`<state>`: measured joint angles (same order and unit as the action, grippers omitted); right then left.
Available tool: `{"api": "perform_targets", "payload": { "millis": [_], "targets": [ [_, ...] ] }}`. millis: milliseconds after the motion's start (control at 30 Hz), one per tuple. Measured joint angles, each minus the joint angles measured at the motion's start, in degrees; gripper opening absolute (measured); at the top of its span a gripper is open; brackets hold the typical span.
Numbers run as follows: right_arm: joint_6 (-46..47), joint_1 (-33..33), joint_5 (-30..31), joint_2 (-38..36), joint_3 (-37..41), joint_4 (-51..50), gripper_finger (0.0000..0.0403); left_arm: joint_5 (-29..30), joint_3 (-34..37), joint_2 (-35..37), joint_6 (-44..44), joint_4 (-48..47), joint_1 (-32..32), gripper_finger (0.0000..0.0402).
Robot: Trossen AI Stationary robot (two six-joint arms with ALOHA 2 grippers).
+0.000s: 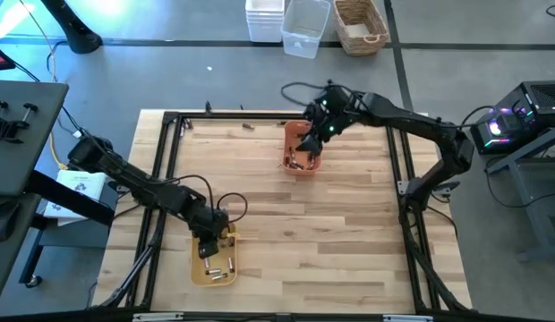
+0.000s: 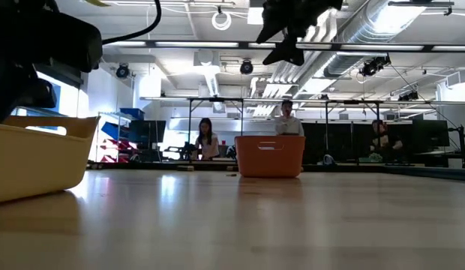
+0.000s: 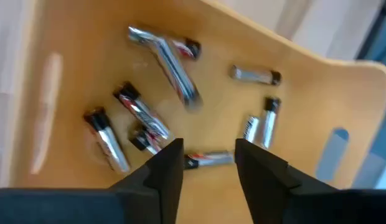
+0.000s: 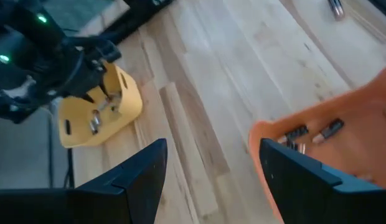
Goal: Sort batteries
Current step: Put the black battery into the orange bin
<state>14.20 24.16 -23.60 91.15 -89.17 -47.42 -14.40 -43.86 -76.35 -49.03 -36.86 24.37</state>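
A yellow tray (image 1: pixel 199 273) sits near the table's near-left and holds several silvery batteries (image 3: pixel 162 93). My left gripper (image 1: pixel 209 246) hangs open well above its floor. Its fingertips (image 3: pixel 208 152) stand above the lying batteries (image 3: pixel 208 159), and no touch shows. An orange tray (image 1: pixel 290 130) at the far middle holds a few batteries (image 4: pixel 314 134). My right gripper (image 1: pixel 306 143) is open above that tray; in its wrist view (image 4: pixel 211 162) bare wood shows ahead of it beside the orange tray's rim (image 4: pixel 261 134). The low view shows both the yellow tray (image 2: pixel 37 161) and the orange tray (image 2: pixel 270 157).
A loose battery (image 1: pixel 246 128) lies on the wood near the far edge. Black frame rails (image 1: pixel 175 161) run along the table's sides. White bins, a clear box (image 1: pixel 304 27) and a wicker basket stand beyond the far edge. People (image 2: pixel 206 139) sit in the room behind.
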Motion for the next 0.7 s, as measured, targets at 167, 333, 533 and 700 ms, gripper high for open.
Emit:
{"api": "perform_targets", "payload": {
  "millis": [167,333,533,700],
  "targets": [
    [7.87,-1.34,12.14,-0.17,0.00,-5.32,0.0250,-1.42,0.00,2.32,0.47,-0.15,-0.08,0.0163],
    [6.64,4.44,11.78,-0.02,0.00,-6.17,0.0250,-0.08,-0.51,8.43,-0.65,-0.85,-3.81,0.0170],
    [3.23,19.05,12.01,2.06,-0.02,-4.34,0.0250,4.50,-0.72,14.74,-2.53,-0.87,-14.70,0.0170],
    [-0.65,29.59,7.31,11.53,-0.02,-4.73,0.0250,6.27,-0.72,14.26,-5.35,1.66,-27.22,0.0170]
  ]
}}
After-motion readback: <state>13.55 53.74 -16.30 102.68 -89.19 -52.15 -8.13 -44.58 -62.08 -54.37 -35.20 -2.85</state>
